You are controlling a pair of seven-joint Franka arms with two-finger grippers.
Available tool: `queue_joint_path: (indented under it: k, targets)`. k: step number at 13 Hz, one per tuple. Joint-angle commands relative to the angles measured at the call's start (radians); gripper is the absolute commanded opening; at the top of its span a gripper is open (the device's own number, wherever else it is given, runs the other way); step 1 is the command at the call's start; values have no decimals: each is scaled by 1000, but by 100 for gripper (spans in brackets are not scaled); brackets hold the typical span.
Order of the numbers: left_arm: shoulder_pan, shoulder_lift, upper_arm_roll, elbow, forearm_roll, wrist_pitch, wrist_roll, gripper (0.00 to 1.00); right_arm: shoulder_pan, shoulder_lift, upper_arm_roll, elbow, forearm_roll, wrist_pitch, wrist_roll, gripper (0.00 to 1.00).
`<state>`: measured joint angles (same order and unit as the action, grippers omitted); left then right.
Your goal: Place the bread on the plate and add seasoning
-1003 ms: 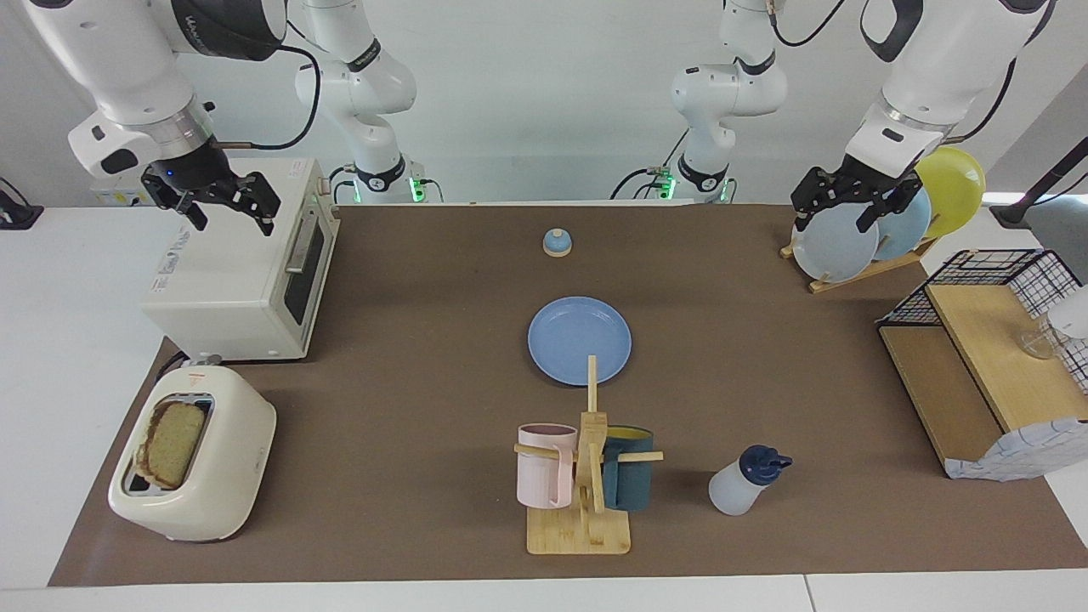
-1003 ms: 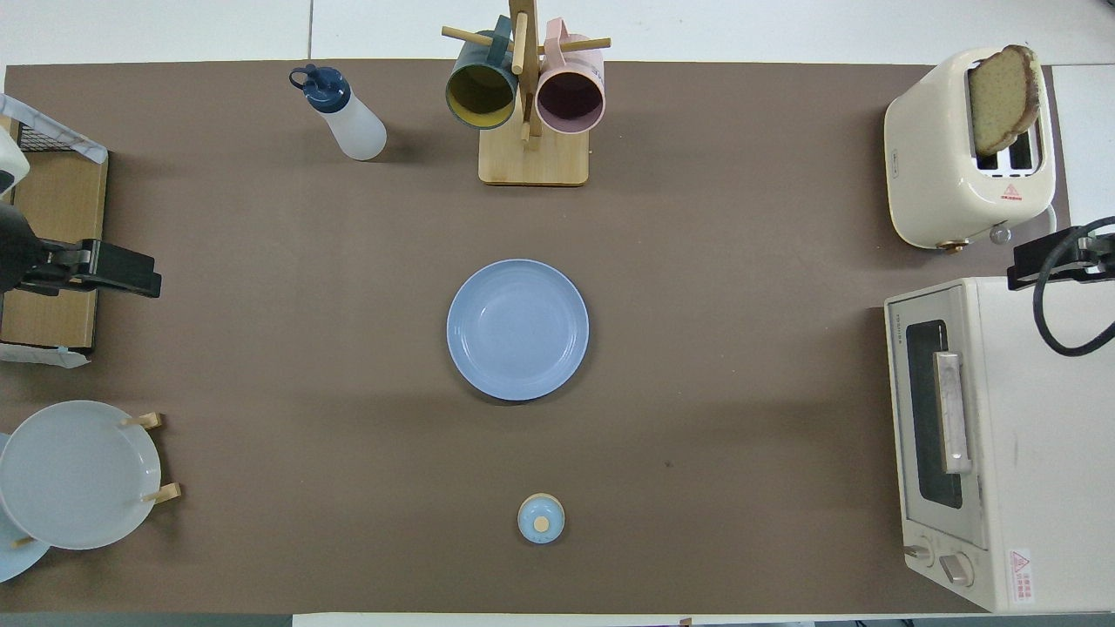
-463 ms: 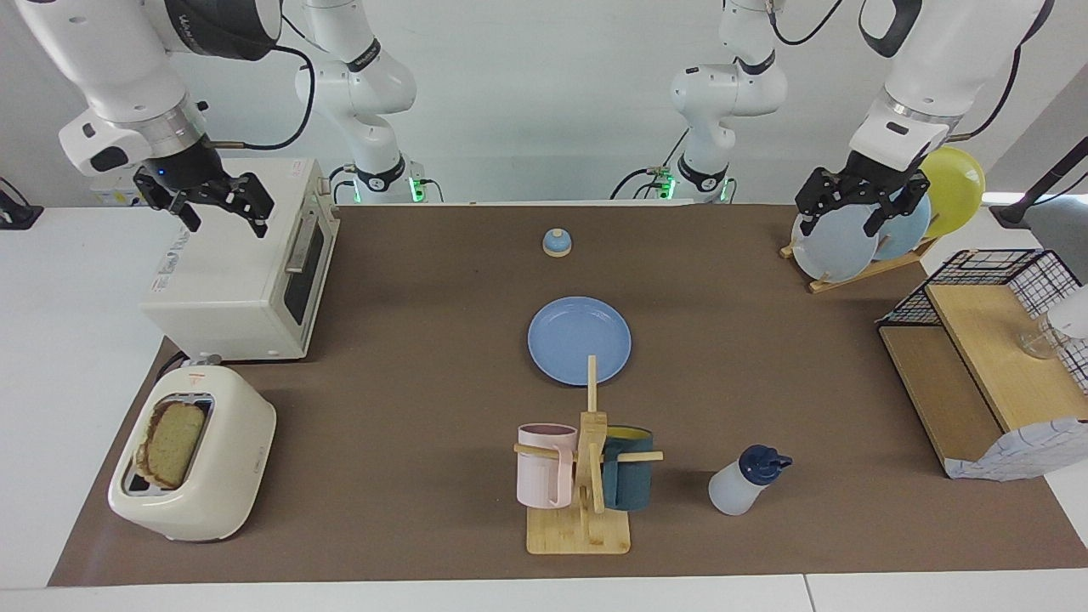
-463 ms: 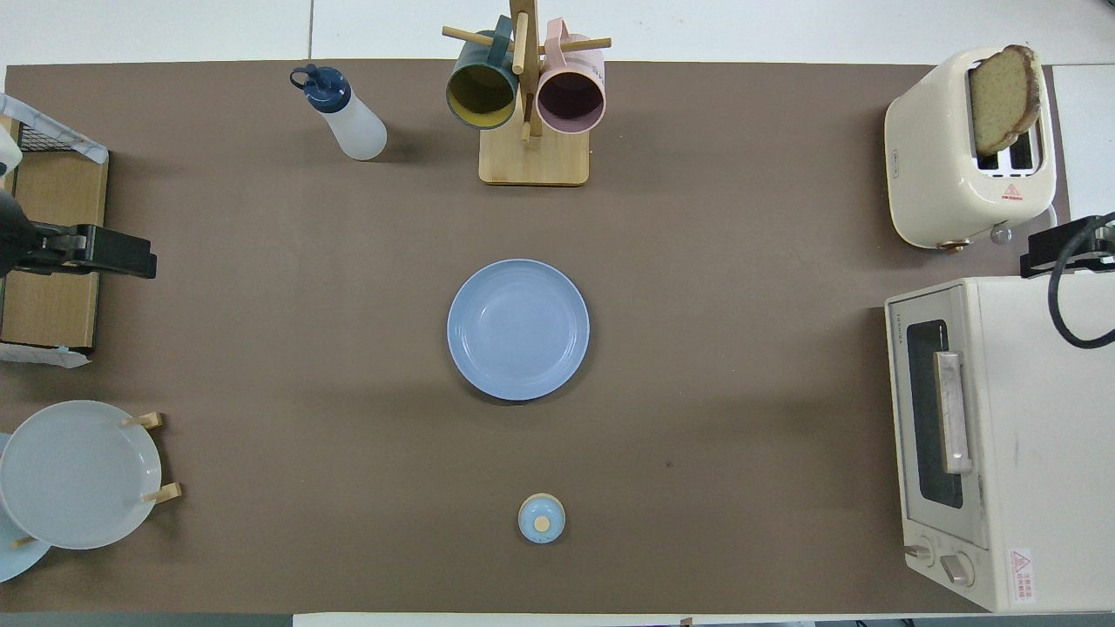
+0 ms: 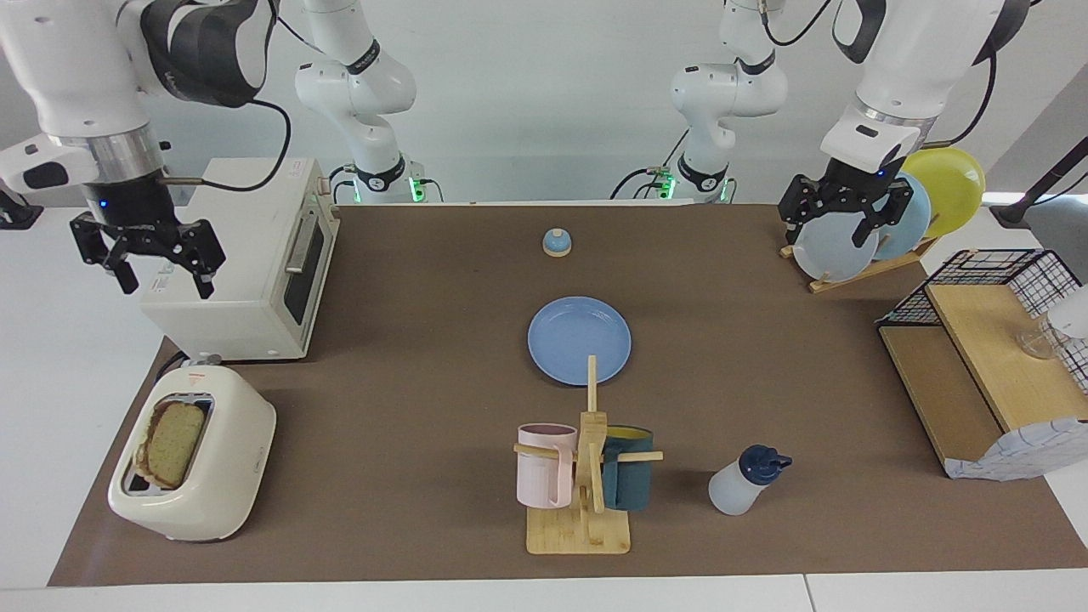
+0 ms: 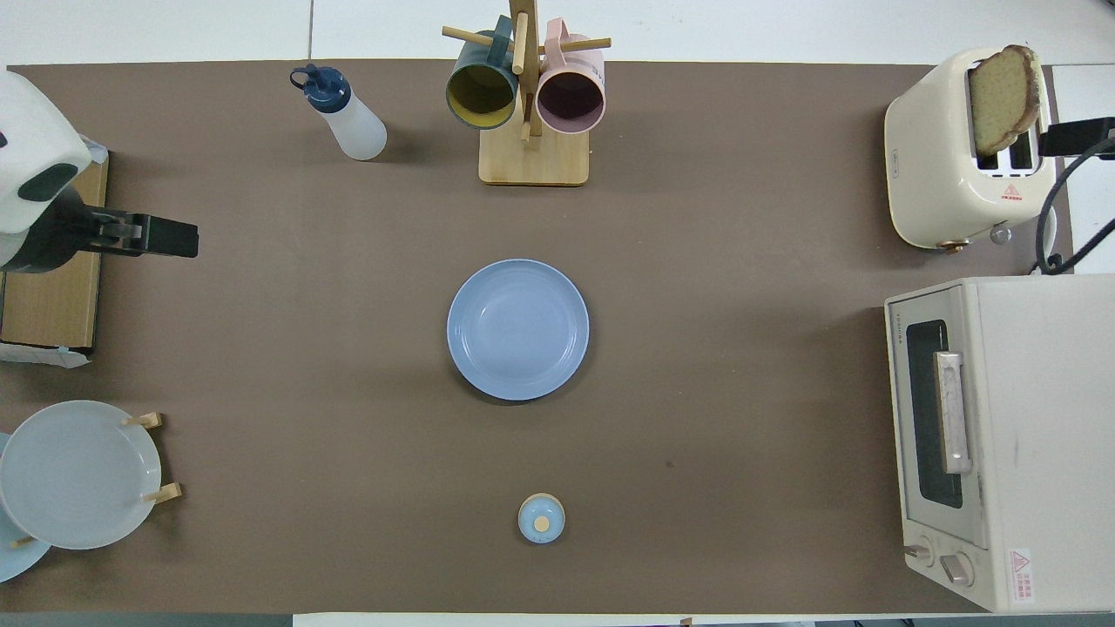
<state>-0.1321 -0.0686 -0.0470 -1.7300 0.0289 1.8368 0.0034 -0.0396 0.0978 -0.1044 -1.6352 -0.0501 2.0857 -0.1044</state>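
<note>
The bread (image 5: 172, 442) stands in a slot of the cream toaster (image 5: 204, 501) at the right arm's end of the table; it also shows in the overhead view (image 6: 1002, 96). The blue plate (image 5: 579, 340) lies bare mid-table, also in the overhead view (image 6: 517, 329). The seasoning bottle (image 5: 744, 484) stands beside the mug rack, farther from the robots than the plate, and shows in the overhead view (image 6: 348, 122). My right gripper (image 5: 166, 280) is open and empty in the air over the toaster oven's outer edge. My left gripper (image 5: 829, 231) is open and empty in the air by the plate rack.
A white toaster oven (image 5: 238, 263) stands nearer the robots than the toaster. A wooden mug rack (image 5: 586, 476) holds a pink and a dark mug. A small blue bell (image 5: 557, 243) sits near the robots. A plate rack (image 5: 850, 246) and a wooden shelf (image 5: 977, 357) stand at the left arm's end.
My right gripper has moved off the toaster oven's top toward the toaster. My left gripper has shifted slightly toward the table's middle. Both stay open.
</note>
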Motion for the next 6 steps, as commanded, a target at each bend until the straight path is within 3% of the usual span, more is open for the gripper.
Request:
queue_joint_path:
  k: [1,4,6]
  targets:
    - [-36,-65,6,-196,19,254,-16,100,-52,109,15,9,4,168,-104,100]
    - [-84,-10,7,-295,19,518,-71,100,-69,200,20,11,1,318,-112,100]
    - [-119,61,10,-341,20,678,-112,100,-88,235,35,9,3,373,-113,94]
